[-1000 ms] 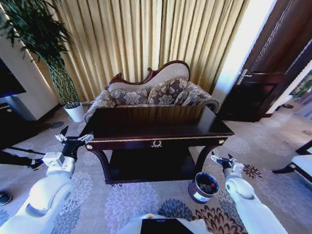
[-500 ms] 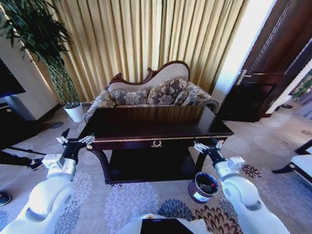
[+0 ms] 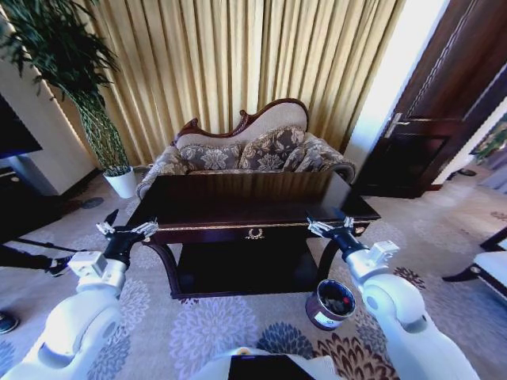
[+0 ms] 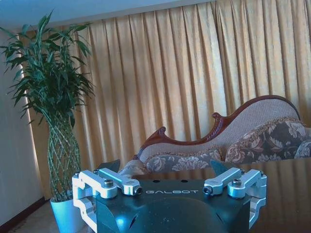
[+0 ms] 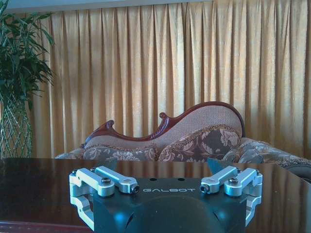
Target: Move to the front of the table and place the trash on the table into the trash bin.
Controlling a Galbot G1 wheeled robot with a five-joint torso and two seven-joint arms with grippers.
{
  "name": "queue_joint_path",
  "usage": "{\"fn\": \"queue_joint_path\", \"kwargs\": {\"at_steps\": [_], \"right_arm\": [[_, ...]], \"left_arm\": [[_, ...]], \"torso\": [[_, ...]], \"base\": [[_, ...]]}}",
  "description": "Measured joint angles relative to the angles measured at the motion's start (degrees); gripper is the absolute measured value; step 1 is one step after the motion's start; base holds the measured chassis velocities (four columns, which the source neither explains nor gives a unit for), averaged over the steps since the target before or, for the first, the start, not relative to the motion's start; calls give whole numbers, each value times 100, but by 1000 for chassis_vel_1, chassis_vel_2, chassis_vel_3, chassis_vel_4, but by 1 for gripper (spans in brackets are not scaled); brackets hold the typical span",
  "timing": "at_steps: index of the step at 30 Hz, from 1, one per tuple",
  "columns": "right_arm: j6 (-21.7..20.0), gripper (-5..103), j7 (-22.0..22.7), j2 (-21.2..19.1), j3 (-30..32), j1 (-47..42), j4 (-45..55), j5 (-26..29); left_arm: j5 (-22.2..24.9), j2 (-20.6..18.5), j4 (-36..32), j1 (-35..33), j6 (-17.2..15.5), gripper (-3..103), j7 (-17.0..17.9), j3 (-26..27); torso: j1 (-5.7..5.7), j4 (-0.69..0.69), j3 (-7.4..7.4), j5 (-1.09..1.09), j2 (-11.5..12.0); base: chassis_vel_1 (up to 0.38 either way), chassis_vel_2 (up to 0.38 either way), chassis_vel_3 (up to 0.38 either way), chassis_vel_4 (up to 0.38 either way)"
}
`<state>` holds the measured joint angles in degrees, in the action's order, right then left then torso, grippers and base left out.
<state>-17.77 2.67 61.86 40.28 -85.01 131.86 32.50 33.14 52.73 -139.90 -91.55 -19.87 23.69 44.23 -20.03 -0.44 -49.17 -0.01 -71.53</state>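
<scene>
Two open, empty grippers flanked the dark glossy wooden table (image 3: 253,207) at frame centre: your left gripper (image 3: 125,232) at its left corner, your right gripper (image 3: 330,227) by the right front edge. The small round brown trash bin (image 3: 330,304) stood lower right, dark contents inside. You had no trash visible on the tabletop; such scraps would likely be light and crushable, so pinch gently mid-body.

Dark glossy table (image 3: 253,207); trash bin (image 3: 330,304) upright by its right front leg
</scene>
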Motion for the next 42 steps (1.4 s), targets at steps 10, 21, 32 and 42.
{"fn": "queue_joint_path", "kwargs": {"at_steps": [10, 21, 32, 42], "right_arm": [[3, 100, 10, 43, 34, -181, 147, -28], [15, 100, 24, 44, 79, -313, 254, -55], [38, 100, 30, 31, 126, -359, 269, -57], [50, 100, 34, 37, 138, -364, 216, -52]], "left_arm": [[2, -55, -19, -17, -2, 100, 3, 31], [-8, -54, -69, -67, 22, 100, 2, 57], [-24, -60, -121, -100, 33, 100, 2, 56], [-27, -61, -107, -97, 37, 100, 2, 33]], "torso": [[-2, 1, -1, 0, 1], [1, 0, 0, 1, 0], [2, -1, 0, 2, 0], [0, -1, 0, -3, 0]], "base": [[21, -20, -22, 19], [165, -181, -174, 166], [239, -249, -232, 238], [226, -220, -228, 212]]}}
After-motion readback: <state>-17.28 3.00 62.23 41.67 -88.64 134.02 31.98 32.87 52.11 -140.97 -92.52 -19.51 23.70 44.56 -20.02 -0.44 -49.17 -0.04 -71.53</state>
